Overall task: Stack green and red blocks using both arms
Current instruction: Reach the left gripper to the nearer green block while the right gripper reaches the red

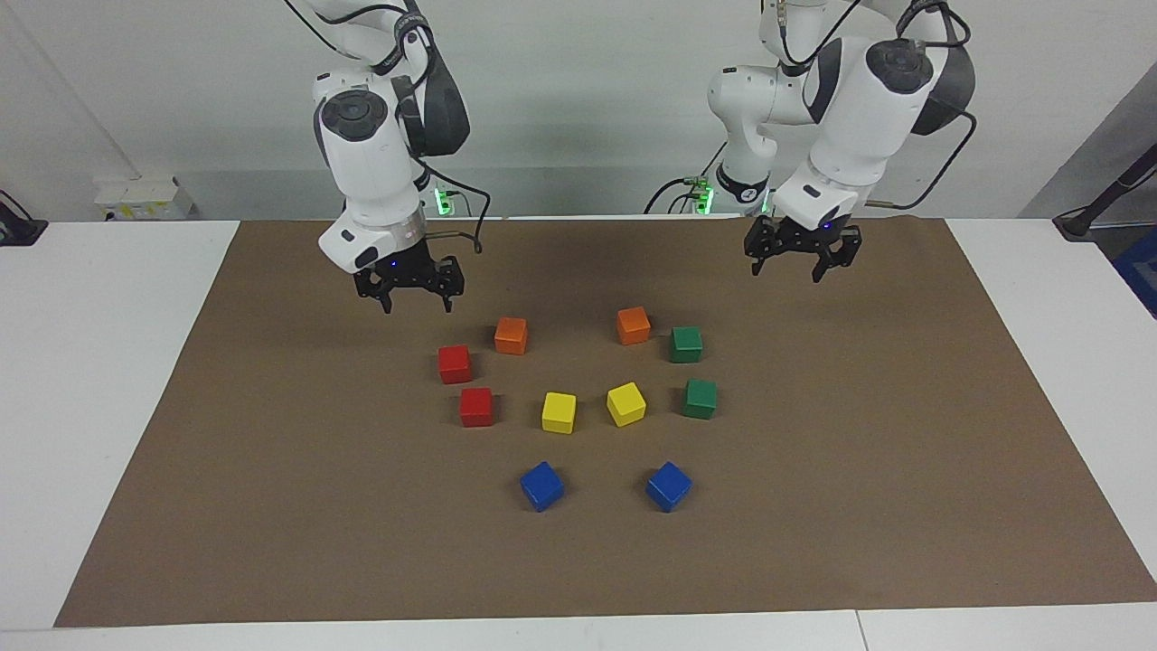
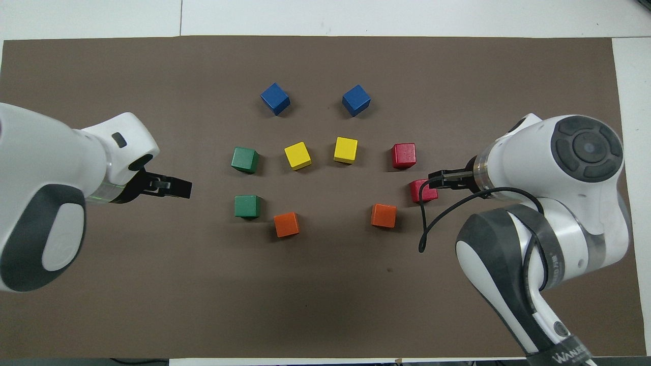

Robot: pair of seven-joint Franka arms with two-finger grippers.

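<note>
While both arms hover with jaws apart, left gripper [image 1: 795, 262] and right gripper [image 1: 414, 292] hold nothing; glossy green cubes [image 1: 687, 344] and red cubes [image 1: 455, 363] sit flat, unstacked, on the brown mat [image 1: 271, 506].

I'm watching the facing view, where five pairs are sitting apart in a ring at the centre of the mat [image 1: 271, 506]. The upper pair [image 1: 511, 335] is lying nearest the robots and the lower pair [image 1: 541, 486] farthest from them, with the middle pair [image 1: 559, 412] sitting between. The left-side pair [image 1: 455, 364] and right-side pair [image 1: 687, 344] are flanking them. The right gripper [image 1: 418, 307] is hanging over the mat at upper left, and the left gripper [image 1: 786, 274] at upper right.
</note>
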